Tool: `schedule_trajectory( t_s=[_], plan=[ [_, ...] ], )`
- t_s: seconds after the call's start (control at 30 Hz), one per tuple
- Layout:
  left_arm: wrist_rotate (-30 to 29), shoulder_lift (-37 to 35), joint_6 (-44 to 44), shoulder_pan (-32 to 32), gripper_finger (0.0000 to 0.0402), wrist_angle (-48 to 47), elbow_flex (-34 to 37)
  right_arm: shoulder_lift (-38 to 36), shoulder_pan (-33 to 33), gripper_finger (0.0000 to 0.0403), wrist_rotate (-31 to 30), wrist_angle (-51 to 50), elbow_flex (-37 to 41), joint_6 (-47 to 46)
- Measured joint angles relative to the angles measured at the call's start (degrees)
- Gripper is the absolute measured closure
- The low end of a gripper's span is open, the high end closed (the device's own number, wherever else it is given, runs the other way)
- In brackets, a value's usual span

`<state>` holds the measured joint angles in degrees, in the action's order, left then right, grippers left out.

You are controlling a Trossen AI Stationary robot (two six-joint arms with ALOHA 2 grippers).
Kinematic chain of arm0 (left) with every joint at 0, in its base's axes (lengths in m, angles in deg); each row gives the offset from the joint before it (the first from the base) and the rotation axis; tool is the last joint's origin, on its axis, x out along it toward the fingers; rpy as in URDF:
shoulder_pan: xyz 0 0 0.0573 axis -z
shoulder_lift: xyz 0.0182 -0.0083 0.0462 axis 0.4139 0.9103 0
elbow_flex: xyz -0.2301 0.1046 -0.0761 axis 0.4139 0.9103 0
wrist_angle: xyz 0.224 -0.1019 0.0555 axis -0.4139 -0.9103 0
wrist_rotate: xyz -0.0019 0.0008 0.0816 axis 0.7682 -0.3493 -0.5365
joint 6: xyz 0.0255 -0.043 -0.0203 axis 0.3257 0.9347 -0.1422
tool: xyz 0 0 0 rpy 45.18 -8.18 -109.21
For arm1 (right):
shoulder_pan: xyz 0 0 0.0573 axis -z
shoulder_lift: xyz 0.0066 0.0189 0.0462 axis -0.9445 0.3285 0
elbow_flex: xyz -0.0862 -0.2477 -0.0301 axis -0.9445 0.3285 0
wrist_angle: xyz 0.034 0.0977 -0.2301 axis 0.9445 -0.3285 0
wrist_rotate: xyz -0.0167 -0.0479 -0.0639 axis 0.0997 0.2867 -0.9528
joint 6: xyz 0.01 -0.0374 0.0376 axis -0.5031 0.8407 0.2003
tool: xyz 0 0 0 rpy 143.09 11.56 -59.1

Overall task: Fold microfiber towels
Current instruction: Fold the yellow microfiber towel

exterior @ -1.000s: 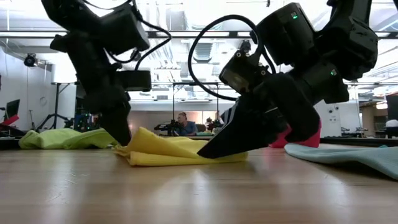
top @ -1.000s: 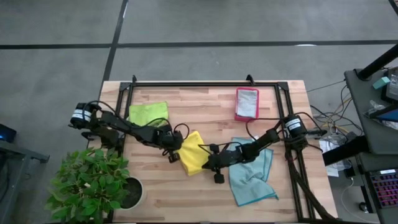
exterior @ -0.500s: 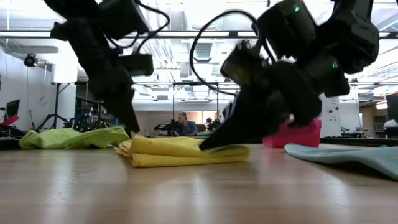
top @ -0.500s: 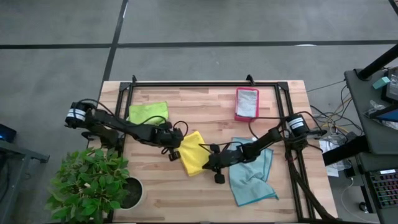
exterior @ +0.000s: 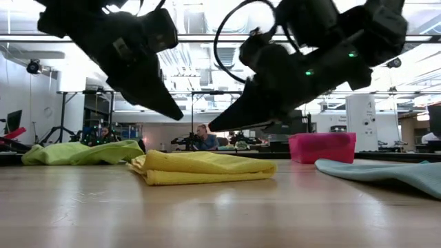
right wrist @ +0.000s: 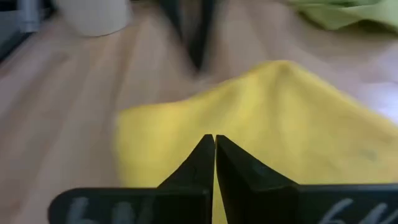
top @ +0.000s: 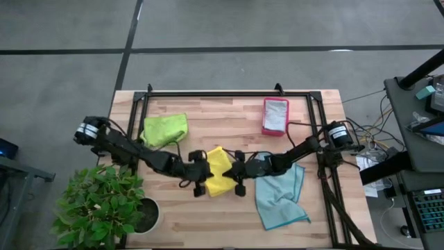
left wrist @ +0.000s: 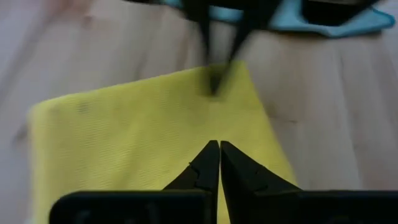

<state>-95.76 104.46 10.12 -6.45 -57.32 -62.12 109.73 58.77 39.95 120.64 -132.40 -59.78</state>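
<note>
Both claws hang just above the folded yellow towel (top: 218, 171) in the middle of the table (top: 229, 215), and neither one has hold of anything. Coming in from the side of the potted plant (top: 104, 205), the left claw (exterior: 176, 114) has its fingers pinched tight together, tips pointing down toward the cloth without touching it. Opposite it, the right claw (exterior: 215, 127) is pinched closed the same way, its tips slanting down over the towel's middle with clear air beneath them. From above, the two arms meet over the yellow towel, the left claw (top: 200, 172) at one side of it and the right claw (top: 237, 173) at the other. That towel lies flat in a neat folded wad. A lime green towel (top: 165, 128) sits bunched near the far left corner, a light blue towel (top: 281, 194) is spread loosely under the right arm, and a pink tray (top: 275, 115) rests near the far edge.
</note>
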Motion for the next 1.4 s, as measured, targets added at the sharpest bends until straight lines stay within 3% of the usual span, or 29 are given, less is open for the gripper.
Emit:
schedule_trajectory(
  t_s=[0.17,0.4,0.87,1.4],
  plan=[
    [0.15,5.23,0.91,2.99,0.0402,2.82,0.07,1.68,3.80,0.0394,-3.48,-0.30,-2.61,0.27],
    [0.37,9.02,4.88,4.69,0.0401,3.89,0.09,4.33,8.23,0.0394,-3.43,-3.01,-7.60,-0.43],
    [1.89,11.48,6.55,5.94,0.0401,5.32,0.28,12.22,9.75,0.0394,-3.32,-5.08,-13.95,-1.27],
    [2.01,11.68,7.63,6.49,0.0401,5.65,0.52,12.08,13.51,0.0394,-4.51,-9.71,-13.43,-1.48]
  ],
)
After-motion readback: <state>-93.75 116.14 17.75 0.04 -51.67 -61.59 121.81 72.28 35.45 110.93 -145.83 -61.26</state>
